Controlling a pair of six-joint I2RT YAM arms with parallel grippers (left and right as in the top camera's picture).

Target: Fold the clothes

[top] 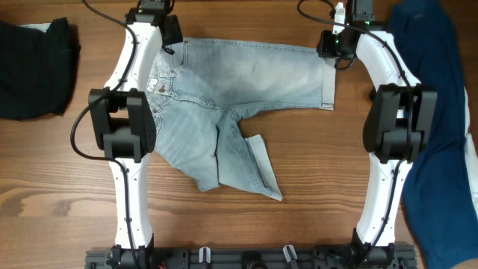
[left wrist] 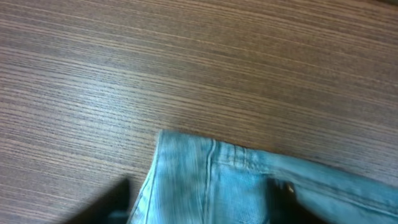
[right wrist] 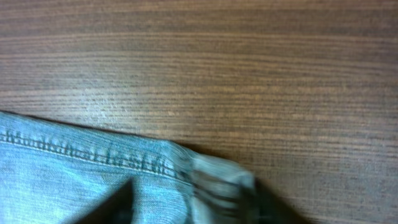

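The light-blue denim shorts [top: 224, 97] lie flat on the wooden table, waist to the left, one leg stretched right and the other angled toward the front. My left gripper [top: 169, 43] is at the waistband's far corner [left wrist: 205, 180]; its dark fingers are spread either side of the denim, open. My right gripper [top: 329, 46] is at the far corner of the stretched leg's cuff [right wrist: 217, 180]; its fingers straddle the slightly bunched cuff, open. The fingers in both wrist views are blurred.
A black garment [top: 33, 67] lies at the far left of the table. A dark blue cloth [top: 441, 112] runs down the right edge, beside the right arm. Bare wood shows beyond the shorts in both wrist views.
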